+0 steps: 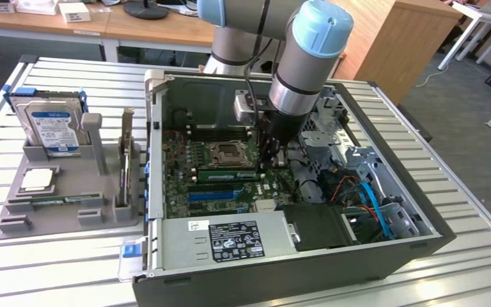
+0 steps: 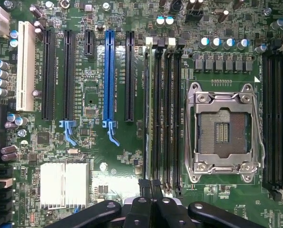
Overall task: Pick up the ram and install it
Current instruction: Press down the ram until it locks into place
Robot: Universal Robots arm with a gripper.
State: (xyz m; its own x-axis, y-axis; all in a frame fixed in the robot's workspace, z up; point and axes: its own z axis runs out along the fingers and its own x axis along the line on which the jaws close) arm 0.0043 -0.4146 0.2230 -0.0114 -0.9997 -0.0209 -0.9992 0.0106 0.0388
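Note:
The ram (image 2: 156, 118), a thin green stick seen edge-on, stands in a memory slot beside the empty processor socket (image 2: 222, 133). In the exterior view the ram (image 1: 225, 174) lies along that slot inside the open computer case (image 1: 156, 211). My gripper (image 2: 151, 186) hangs over one end of the stick with its black fingers (image 2: 142, 204) pressed together. Whether the tips touch the stick I cannot tell. The arm reaches steeply down into the case, and the gripper (image 1: 267, 161) sits just beside the socket.
A grey tray (image 1: 23, 224) at the exterior view's left holds a hard drive (image 1: 54, 125), a square silver chip (image 1: 39, 180), a flat green stick (image 1: 54, 201) and an upright card (image 1: 127, 160). Drive cages and cables (image 1: 365, 192) crowd the case's right side.

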